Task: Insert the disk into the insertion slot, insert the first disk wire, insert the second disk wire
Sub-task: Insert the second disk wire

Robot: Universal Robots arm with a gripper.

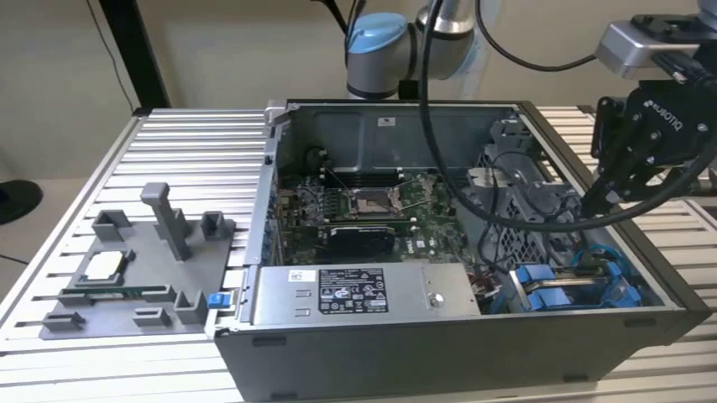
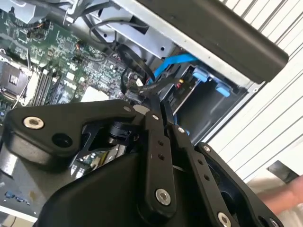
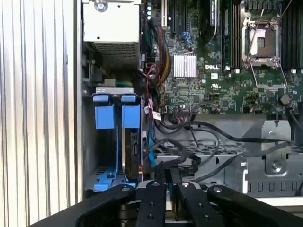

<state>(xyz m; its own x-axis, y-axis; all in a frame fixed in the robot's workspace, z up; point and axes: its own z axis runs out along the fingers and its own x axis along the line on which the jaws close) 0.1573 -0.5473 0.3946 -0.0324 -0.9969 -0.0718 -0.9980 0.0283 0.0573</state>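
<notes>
Pinching a black wire connector [image 3: 163, 166] in closed tool [image 3: 166, 176] just beside seated disk [image 3: 131, 146] in insertion slot [image 3: 102, 172]; gripper points almost straight down.

A ribbed aluminium desk [image 1: 191, 138] carries two things. An open computer case [image 1: 448, 344] sits at its centre and toward 3 o'clock in the exterior view. A grey plastic fixture tray [image 1: 140, 269] with upright posts lies at 9 o'clock, just beside the case.
</notes>
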